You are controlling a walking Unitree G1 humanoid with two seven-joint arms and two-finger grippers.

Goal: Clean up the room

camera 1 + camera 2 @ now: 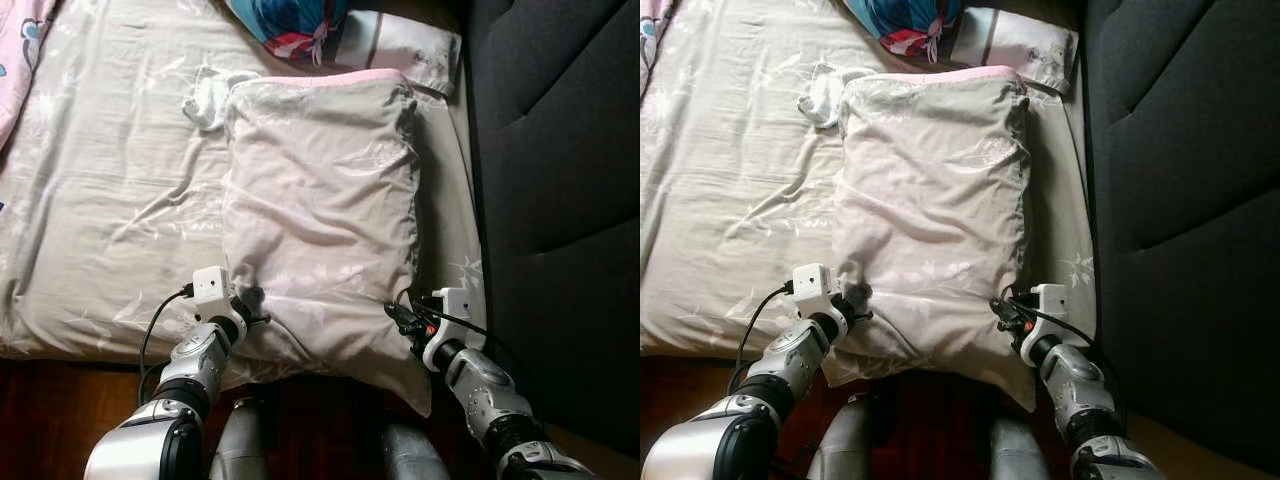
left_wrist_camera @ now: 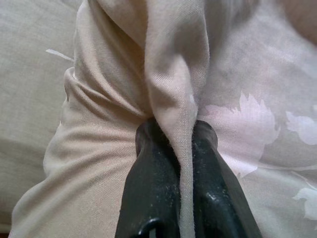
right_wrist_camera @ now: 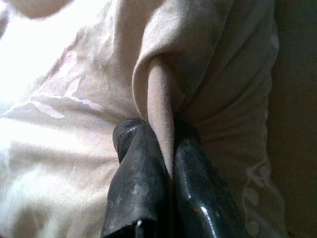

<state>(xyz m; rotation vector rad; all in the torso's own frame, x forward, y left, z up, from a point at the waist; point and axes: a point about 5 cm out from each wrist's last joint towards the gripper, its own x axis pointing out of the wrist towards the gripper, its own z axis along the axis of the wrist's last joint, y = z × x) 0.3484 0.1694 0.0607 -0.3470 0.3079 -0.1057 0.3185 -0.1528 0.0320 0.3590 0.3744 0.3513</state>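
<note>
In the centre of the frame a large beige pillow (image 1: 320, 220) lies on the bed (image 1: 110, 180), its far end near the folded bedding (image 1: 300, 25) at the top edge. The left gripper (image 1: 247, 303) is clamped on a pinch of fabric at the lower left corner; the right gripper (image 1: 402, 315) is clamped on the lower right edge, beside the dark headboard (image 1: 560, 150). The pillow looks light, soft and floppy; held by loose cloth alone it would likely sag, so the corners seem the surest hold.
</note>
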